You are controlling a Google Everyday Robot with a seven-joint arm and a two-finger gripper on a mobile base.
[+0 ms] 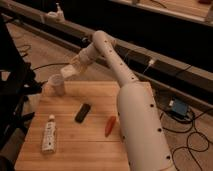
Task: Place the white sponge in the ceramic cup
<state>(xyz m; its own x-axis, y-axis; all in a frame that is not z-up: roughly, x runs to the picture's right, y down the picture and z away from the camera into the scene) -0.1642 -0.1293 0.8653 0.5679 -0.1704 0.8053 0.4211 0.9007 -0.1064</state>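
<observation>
The ceramic cup, small, white and round, stands upright at the far left corner of the wooden table. My gripper hangs just above and to the right of the cup, a little apart from its rim, at the end of the white arm that reaches over the table from the right. The white sponge does not show on the tabletop. I cannot tell whether it is at the gripper's pale tip or inside the cup.
A black remote lies mid-table. A white tube with a dark label lies at the front left. A red object lies next to my white base. Cables and a blue box are on the floor to the right.
</observation>
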